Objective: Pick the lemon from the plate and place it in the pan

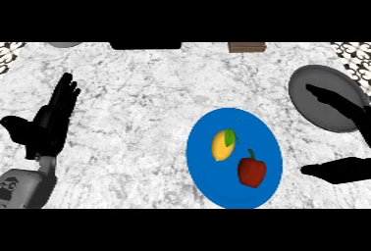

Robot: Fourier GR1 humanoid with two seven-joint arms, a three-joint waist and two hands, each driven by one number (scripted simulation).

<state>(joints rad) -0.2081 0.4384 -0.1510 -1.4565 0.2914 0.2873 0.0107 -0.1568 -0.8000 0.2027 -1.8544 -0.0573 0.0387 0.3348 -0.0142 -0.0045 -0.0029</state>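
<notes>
Head view: lemon [223, 145] on plate [206, 172], left of open right robot hand [346, 169].

A: What gets cut off?
B: The right hand [340, 169] runs past the right edge, so its arm doesn't show. Its fingers hide part of the grey pan [319, 95].
A: And along the top?
B: A dark block [145, 45], a brown box [246, 47] and a grey disc [65, 44], all clipped, too little to identify.
</notes>
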